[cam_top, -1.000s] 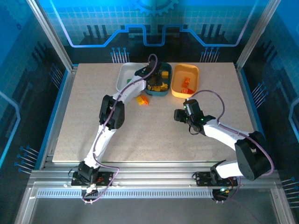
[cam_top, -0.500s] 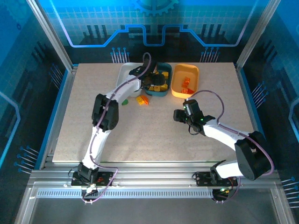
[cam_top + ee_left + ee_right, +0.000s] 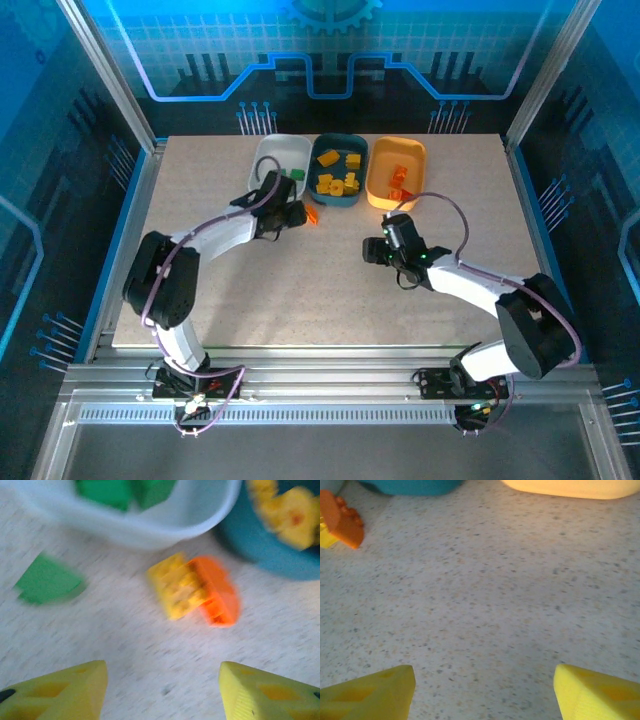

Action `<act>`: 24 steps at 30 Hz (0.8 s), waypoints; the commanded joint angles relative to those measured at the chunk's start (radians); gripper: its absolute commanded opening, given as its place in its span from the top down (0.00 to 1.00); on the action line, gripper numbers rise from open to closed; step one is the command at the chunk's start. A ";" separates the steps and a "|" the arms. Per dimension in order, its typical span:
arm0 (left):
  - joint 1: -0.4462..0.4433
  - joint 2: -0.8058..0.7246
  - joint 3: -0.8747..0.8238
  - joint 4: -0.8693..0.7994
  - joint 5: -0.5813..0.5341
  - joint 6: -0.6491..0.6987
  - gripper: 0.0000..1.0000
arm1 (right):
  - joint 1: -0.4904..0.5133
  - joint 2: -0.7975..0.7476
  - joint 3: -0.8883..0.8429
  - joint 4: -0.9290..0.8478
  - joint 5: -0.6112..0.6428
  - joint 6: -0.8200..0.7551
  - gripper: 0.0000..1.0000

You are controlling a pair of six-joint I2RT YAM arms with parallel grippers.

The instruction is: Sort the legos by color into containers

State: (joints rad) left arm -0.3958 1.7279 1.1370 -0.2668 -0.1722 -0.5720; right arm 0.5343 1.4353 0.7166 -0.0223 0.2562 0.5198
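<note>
- right gripper [image 3: 380,249]: nearest item, right of centre on the table [image 3: 250,310]. Jaws spread, nothing btwn them, bare tabletop below. Well apart from every brick.
- left gripper [image 3: 289,216]: a bit farther, left of centre, low over the table, just near of the white tray [image 3: 275,155]. Jaws spread, gripping nothing.
- yellow brick [image 3: 177,585] + orange brick [image 3: 217,597]: loose on the table, touching side by side, yellow on the left. Just ahead of the left gripper, near of where white & teal trays meet. Not in any tray.
- green piece [image 3: 47,578]: loose on the table, left of that pair, close to the white tray's near rim. Blurred, shape unclear.
- white tray: leftmost of the far row, w/ green bricks [image 3: 291,172] inside.
- teal tray [image 3: 340,200]: middle of the row, just beside the white one. Several yellow bricks [image 3: 335,180] inside.
- yellow-orange tray [image 3: 412,155]: rightmost, just beside the teal one. Orange-red bricks [image 3: 398,180] inside.
</note>
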 commanded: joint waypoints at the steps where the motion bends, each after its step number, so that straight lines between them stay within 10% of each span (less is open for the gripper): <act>1: 0.060 -0.148 -0.115 0.111 0.092 -0.066 0.31 | 0.025 0.057 0.057 0.082 -0.054 -0.069 0.29; 5: 0.136 -0.277 -0.283 0.191 0.216 -0.135 0.01 | 0.056 0.212 0.237 0.044 -0.140 -0.118 0.33; 24: 0.242 -0.669 -0.546 0.079 0.256 -0.118 0.01 | 0.117 0.731 0.837 -0.232 -0.109 -0.106 0.46</act>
State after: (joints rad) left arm -0.1669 1.0813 0.6044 -0.1642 0.0544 -0.7055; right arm 0.6407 2.1292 1.5055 -0.1967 0.1303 0.4171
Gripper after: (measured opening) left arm 0.990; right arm 0.544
